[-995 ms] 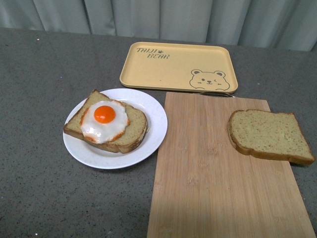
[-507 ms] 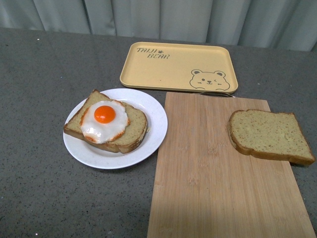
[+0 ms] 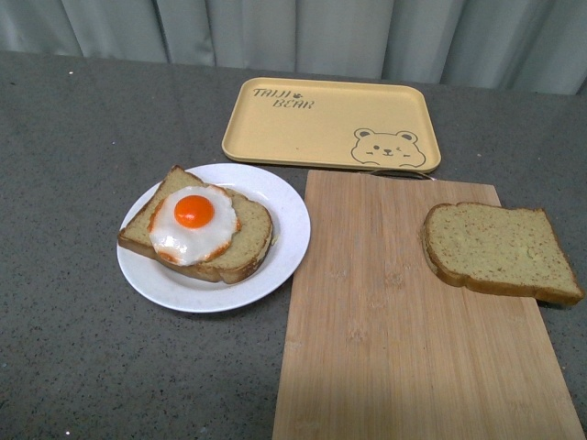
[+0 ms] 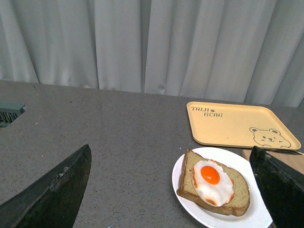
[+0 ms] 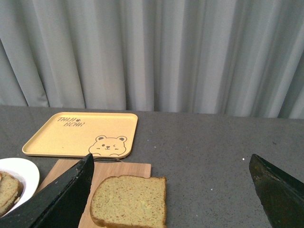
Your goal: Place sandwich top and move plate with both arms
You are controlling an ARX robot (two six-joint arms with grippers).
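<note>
front view: no arm shows. the sandwich top lies flat at the right of the cutting board, its near right corner hanging over the board's edge. its long axis runs left to right, rounded end toward the plate. a nudge could slide it off.

left wrist view: the left end effector is spread wide, holding nothing, the plate near it. uneven lifting might tip the plate.

right wrist view: the right end effector gapes wide, well back from and above the sandwich top. it might land skewed on the egg.
</note>
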